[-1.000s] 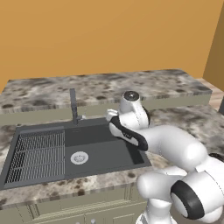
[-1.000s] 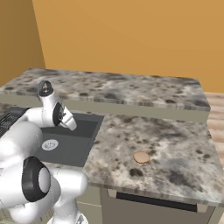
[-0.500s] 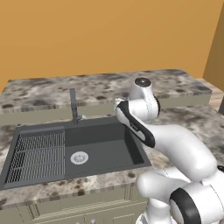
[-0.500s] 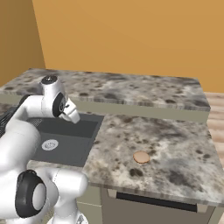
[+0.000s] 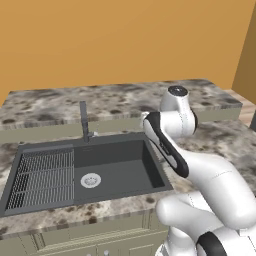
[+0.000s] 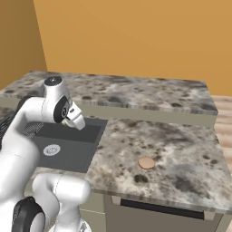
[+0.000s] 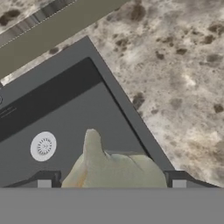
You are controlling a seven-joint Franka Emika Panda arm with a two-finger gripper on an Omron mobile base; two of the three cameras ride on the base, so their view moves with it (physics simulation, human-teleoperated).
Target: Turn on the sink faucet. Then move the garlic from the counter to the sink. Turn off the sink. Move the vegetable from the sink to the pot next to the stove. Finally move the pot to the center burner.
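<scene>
Arm has swung right, from over the basin to its right rim. Left of the jaws: one sink faucet [image 5: 84, 120], one rack [image 5: 42, 177], one drain [image 5: 90, 180], all in the one sink [image 5: 120, 165]. Gripper [image 7: 111, 183] stands wide with the one garlic [image 7: 109, 168] between the jaws, apparently gripped, above the basin's right edge. Right of the jaws: counter [image 7: 175, 65], one tan disc [image 6: 146, 162]. Risk: a loose, wide grip plus a fast swing could drop the bulb, which would then roll.

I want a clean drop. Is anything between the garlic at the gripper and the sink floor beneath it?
Nothing visible. The garlic sits between the finger tips of the gripper over bare sink floor; the drain lies aside, and the wire rack is at the far end.
</scene>
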